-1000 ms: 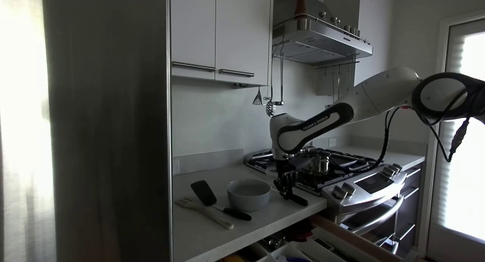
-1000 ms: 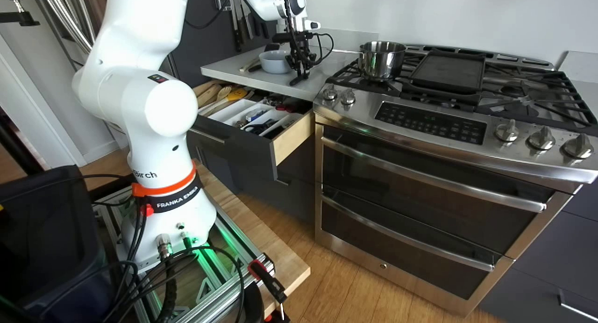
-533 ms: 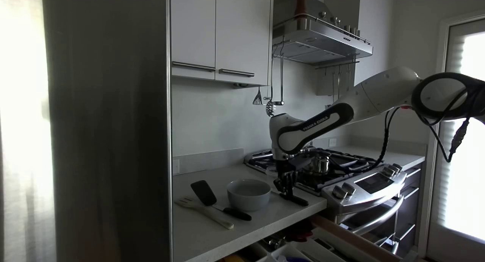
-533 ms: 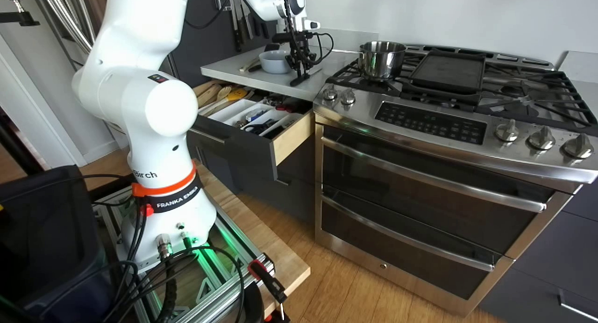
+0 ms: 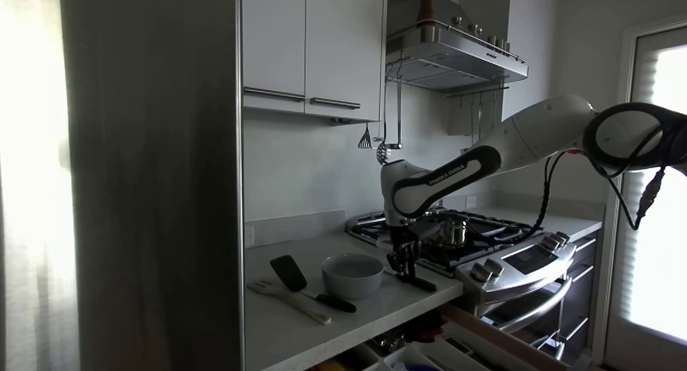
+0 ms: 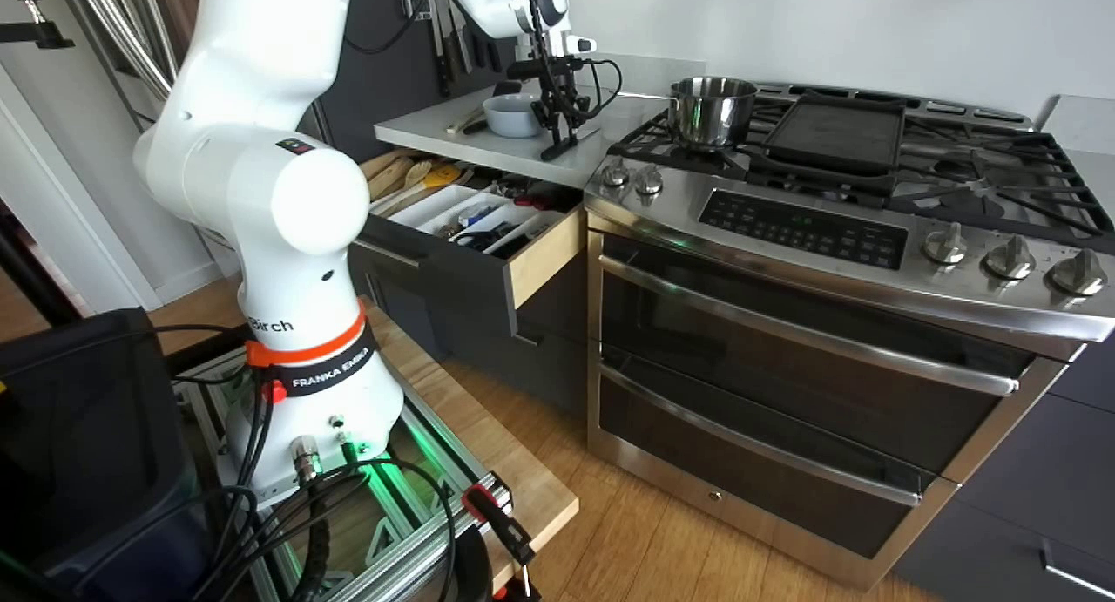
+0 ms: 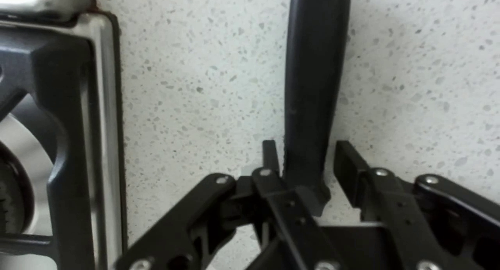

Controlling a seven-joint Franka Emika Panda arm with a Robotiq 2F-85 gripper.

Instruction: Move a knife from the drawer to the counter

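The knife lies on the speckled pale counter. Its black handle points up in the wrist view, and its blade is mostly hidden by the gripper there. My gripper is open around the blade end of the handle, with a gap on both sides. In an exterior view the handle lies near the counter's front edge under the gripper. In an exterior view a thin blade shows behind the gripper. The drawer is pulled out below the counter, with utensils in white compartments.
A pale bowl stands beside the gripper. A black spatula and a wooden slotted turner lie beyond it. The gas stove with a steel pot borders the counter. Utensils hang on the wall.
The knife's blade now shows on the counter behind the gripper in an exterior view; one second ago it was hardly visible. The handle has shifted very slightly. The arm has barely moved.
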